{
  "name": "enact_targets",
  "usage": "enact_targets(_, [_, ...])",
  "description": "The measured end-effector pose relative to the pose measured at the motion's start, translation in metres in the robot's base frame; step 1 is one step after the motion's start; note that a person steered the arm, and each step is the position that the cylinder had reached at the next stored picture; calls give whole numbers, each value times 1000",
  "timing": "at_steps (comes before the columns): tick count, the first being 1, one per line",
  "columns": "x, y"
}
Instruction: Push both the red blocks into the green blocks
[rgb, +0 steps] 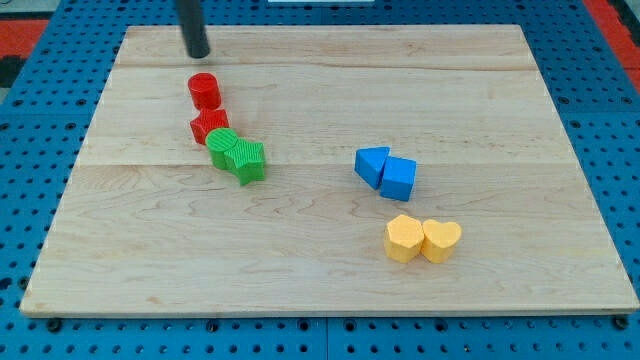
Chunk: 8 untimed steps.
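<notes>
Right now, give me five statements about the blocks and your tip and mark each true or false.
1. My tip touches the red cylinder. False: it stands apart, toward the view's top.
2. The red star block sits against the green blocks. True.
3. The blue blocks lie at the view's left. False: right of centre.
4. The yellow blocks sit side by side. True.
5. The red cylinder touches a green block. False: the red star block lies between.

You have eight small coloured blocks on the pale wooden tabletop. Two are red: a red cylinder block and a red star-shaped block. Two are green, bunched so closely that you cannot separate their shapes. Two are blue: a blue triangular block and a blue cube block. Two are yellow: a yellow hexagonal block and a yellow heart-shaped block.
</notes>
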<state>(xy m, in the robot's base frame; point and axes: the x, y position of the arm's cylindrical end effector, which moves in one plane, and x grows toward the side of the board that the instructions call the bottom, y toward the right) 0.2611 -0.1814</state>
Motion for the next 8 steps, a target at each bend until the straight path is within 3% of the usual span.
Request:
enact_targets(2, [56,36])
enact_targets(3, [93,90])
enact_targets(6, [121,165])
enact_targets(7, [136,165])
enact_targets(8, [125,161])
